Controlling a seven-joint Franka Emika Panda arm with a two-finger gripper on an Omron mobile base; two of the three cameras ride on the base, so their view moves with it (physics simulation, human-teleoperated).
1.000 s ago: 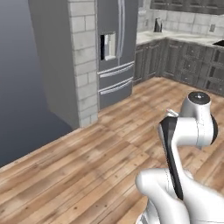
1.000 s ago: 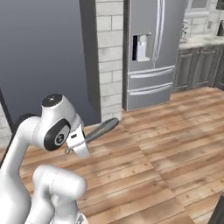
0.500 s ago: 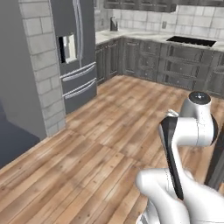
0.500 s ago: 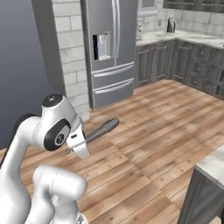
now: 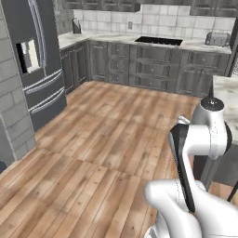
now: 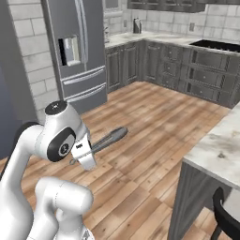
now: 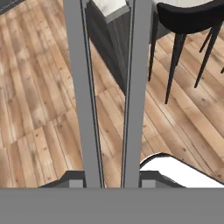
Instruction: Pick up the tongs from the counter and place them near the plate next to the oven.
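Observation:
The slim grey tongs (image 6: 107, 139) stick out level from my gripper (image 6: 82, 154), which is shut on their joined end above the wooden floor. In the hand view both long arms of the tongs (image 7: 84, 87) run from my gripper (image 7: 111, 181) up to the top edge. The marbled counter (image 5: 109, 37) over dark cabinets runs along the back wall, far from the arm. A nearer stretch of counter (image 6: 220, 143) lies at my right. The plate is out of view.
A steel fridge (image 5: 32, 60) stands at the left beside a brick wall. A black cooktop (image 5: 158, 41) and a chrome toaster (image 5: 216, 38) sit on the back counter. A black chair (image 7: 188, 17) stands by the near counter. Open wood floor (image 5: 102, 135) lies ahead.
The whole picture has swung: the base has turned, so the fridge slid left and the back counters and near island came into view. The tongs stay in the gripper.

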